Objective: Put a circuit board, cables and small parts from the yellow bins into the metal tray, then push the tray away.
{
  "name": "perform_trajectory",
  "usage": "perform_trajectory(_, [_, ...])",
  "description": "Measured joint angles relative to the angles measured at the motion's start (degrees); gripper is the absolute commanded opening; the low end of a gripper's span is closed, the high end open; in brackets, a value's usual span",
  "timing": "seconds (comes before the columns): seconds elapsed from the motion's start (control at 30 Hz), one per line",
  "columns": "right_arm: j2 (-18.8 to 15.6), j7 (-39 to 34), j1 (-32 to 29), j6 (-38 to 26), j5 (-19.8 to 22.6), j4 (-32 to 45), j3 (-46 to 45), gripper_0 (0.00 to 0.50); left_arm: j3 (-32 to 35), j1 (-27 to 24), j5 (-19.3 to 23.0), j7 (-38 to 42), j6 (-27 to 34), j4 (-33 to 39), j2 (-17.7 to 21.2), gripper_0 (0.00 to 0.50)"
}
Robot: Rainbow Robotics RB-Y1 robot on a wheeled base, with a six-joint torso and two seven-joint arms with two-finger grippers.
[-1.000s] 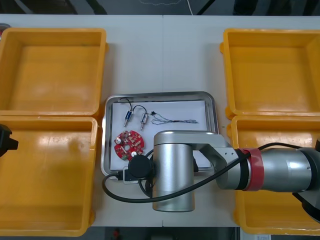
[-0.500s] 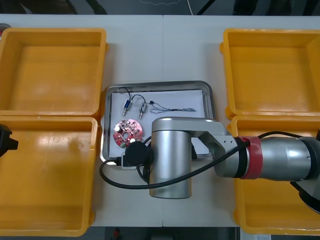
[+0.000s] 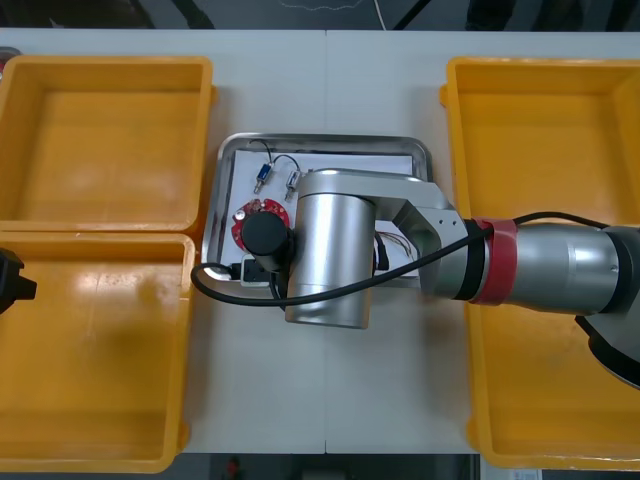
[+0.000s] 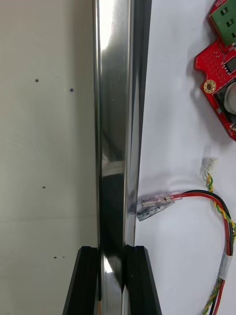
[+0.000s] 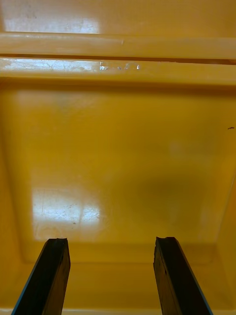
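Metal tray (image 3: pixel 325 139), position: on the light table (image 3: pixel 330 80) in the gap between the yellow bins (image 3: pixel 105 130), its far rim lying between the two far bins. In the front view its near side is hidden under my right arm.

Right gripper (image 4: pixel 112 253): clenched on the tray's rim. My wrist view has the black fingers (image 4: pixel 87 280) apart by only the width of the shiny rim, one outside over the table and one inside over the white floor.

Contents as seen:
- one round red circuit board (image 3: pixel 248 213) on the white floor
- red and yellow cable (image 4: pixel 216 199) just inside the rim, its clear-sleeved ends right at the rim wall
- two small metal parts (image 3: pixel 262 178) with thin dark leads, towards the far left corner

I cannot tell whether a blue and white cable is in there, since my arm covers much of the floor.

Left gripper (image 5: pixel 110 243): released, fingers wide apart with nothing between them. It hangs idle over the bare floor of the near left bin (image 5: pixel 118 147).

Bins: every bin floor I can see is bare.

Status, my reading: loading looks done, with board, cable and parts aboard, and the step in hand is the push. What is left is to slide the tray toward the table's far edge, then let go of the rim and back off.

Risk: a pinch on one thin rim may let the tray swivel instead of sliding straight.
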State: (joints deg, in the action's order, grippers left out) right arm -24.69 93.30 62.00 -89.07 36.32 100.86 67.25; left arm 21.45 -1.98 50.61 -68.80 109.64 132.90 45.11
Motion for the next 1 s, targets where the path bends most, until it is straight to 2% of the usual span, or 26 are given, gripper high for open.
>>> perform_trajectory(0.23, [0.00,0.00,4.56,2.14,2.88,-4.31,0.00,0.000,0.00,0.00,-0.01,0.00,0.00,0.00,0.00,0.500])
perform_trajectory(0.73, [0.03,0.20,8.92,9.32,3.04,-14.18,0.00,0.000,0.00,0.00,-0.01,0.00,0.00,0.00,0.00,0.500])
perform_trajectory(1.0, [0.42,3.52,11.17,12.13,3.05,-18.48,0.00,0.000,0.00,0.00,-0.01,0.00,0.00,0.01,0.00,0.500])
